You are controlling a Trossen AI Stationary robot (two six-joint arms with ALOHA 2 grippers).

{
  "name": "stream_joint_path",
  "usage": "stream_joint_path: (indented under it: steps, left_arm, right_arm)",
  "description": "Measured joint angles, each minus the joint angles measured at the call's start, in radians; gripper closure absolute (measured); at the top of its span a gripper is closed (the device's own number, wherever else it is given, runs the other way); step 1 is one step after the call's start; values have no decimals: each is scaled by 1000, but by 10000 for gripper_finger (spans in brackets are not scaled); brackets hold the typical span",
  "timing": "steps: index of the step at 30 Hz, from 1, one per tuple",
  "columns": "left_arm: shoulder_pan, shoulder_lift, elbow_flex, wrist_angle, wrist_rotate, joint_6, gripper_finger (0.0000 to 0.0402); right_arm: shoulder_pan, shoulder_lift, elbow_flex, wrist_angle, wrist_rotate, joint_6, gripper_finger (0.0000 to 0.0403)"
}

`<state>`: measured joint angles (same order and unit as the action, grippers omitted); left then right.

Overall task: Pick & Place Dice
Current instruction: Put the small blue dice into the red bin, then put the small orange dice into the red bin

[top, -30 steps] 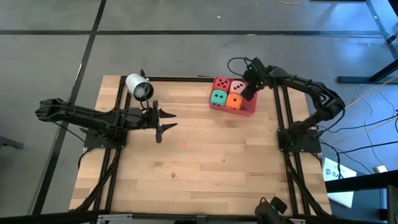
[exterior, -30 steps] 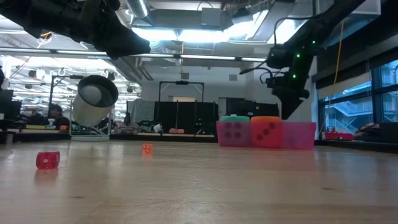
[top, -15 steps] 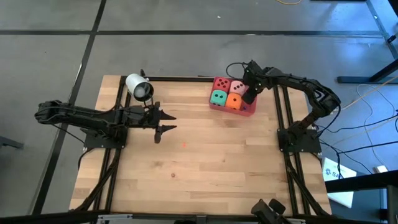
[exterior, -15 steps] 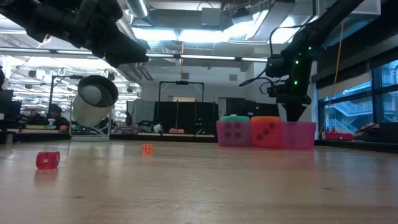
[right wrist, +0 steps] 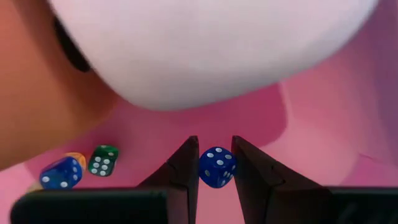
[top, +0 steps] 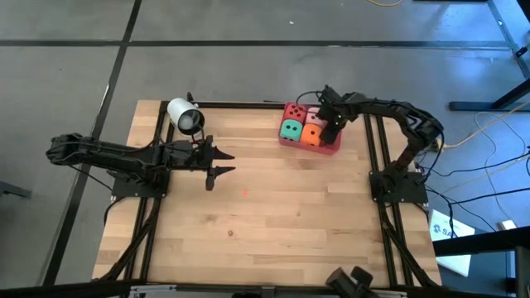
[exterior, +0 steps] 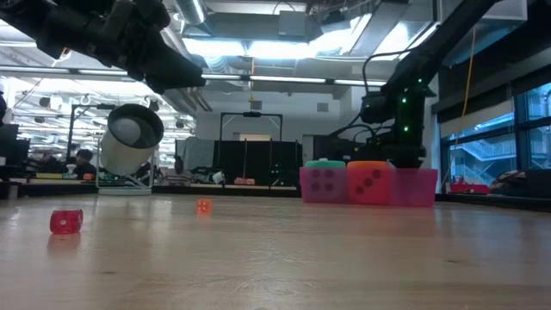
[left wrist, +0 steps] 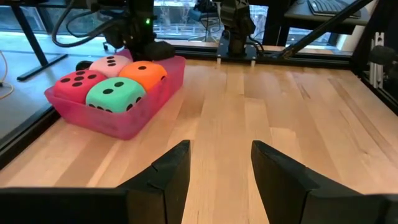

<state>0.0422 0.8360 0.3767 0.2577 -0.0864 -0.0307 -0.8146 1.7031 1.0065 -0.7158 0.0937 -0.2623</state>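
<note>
**Desk:** Where are you in the dice job?

**Operator:** At the drop. My right gripper (top: pixel 330 130) is down inside the pink tray (top: pixel 334 147), which sits at about one o'clock on the table (top: pixel 273 240). Its fingers are nearly closed, pinching a small blue die (right wrist: pixel 217 167) between the tips. In the right wrist view the die sits just above the tray floor, in the gap beside the pink foam die (top: pixel 314 117) and the orange foam die (top: pixel 310 137).

**Desk:** Anything already in there?

**Operator:** Yes. Another blue die (right wrist: pixel 60 173) and a small green die (right wrist: pixel 102 160) lie on the tray floor, with something small and orange just behind them. The red foam die (top: pixel 294 110) and the green foam die (top: pixel 290 129) fill the tray's nine o'clock half.

**Desk:** And the other arm?

**Operator:** My left gripper (left wrist: pixel 221 155) waits near nine o'clock, fingers apart and empty, with the white cylinder (top: pixel 185 116) at eleven.

**Desk:** Next move?

**Operator:** I judge it is a plain release: spread the fingers enough to let the die fall, then lift straight up so I don't snag the foam cubes or the tray wall. After that, a small red die (exterior: pixel 66 221) and a small orange die (exterior: pixel 204 207) are out on the bare wood, so I expect more picks.
</note>
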Motion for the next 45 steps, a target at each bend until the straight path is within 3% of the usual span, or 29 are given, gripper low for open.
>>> stream_joint_path:
  steps: [32, 45]
  left_arm:
    - [0, 0, 0, 0, -2, 0, 249]
    - [0, 0, 0, -1, -2, 0, 249]
  right_arm:
    - [25, 9, 0, -67, -8, -94, 325]
    - [25, 9, 0, -65, -4, -97, 237]
